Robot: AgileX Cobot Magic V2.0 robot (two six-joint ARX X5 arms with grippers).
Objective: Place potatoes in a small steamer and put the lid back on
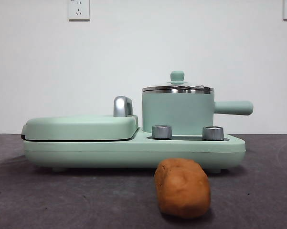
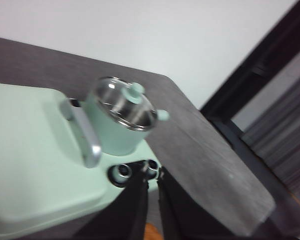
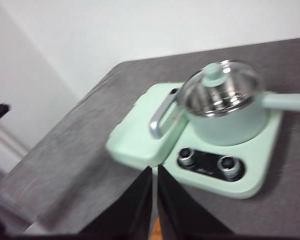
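White wall and a dark grey worktop [image 1: 38, 200] frame the scene, with two wall sockets [image 1: 79, 9] cut off at the upper edge of the front view. Nearest the front camera lies the potato [image 1: 182, 187], an orange-brown oblong lump on the bare worktop, just in front of the mint-green cooker base [image 1: 133, 150] and apart from it. Behind it, on the right part of that base, stands the small steamer [image 1: 177, 112], its stubby handle [image 1: 234, 107] pointing right. The lid [image 1: 177, 87] sits on the steamer's chrome rim, knob up; in both wrist views it is see-through, so the shiny inside of the pot shows beneath it. Two chrome dials [image 1: 162, 131] stand on the base in front of the pot. Left of the steamer lies the flat griddle cover [image 1: 81, 126], closed, with its chrome handle [image 1: 122, 106] rising beside the pot.

Neither arm shows in the front view. The left hand [image 2: 152, 200] hangs above the worktop near the dials, jaws pressed nearly together on nothing — only a sliver of orange shows between them at the frame's edge. The right hand [image 3: 154, 200] is likewise pressed together and empty, off the cooker's front edge. Both wrist views are blurred, so fine detail is hard to make out.
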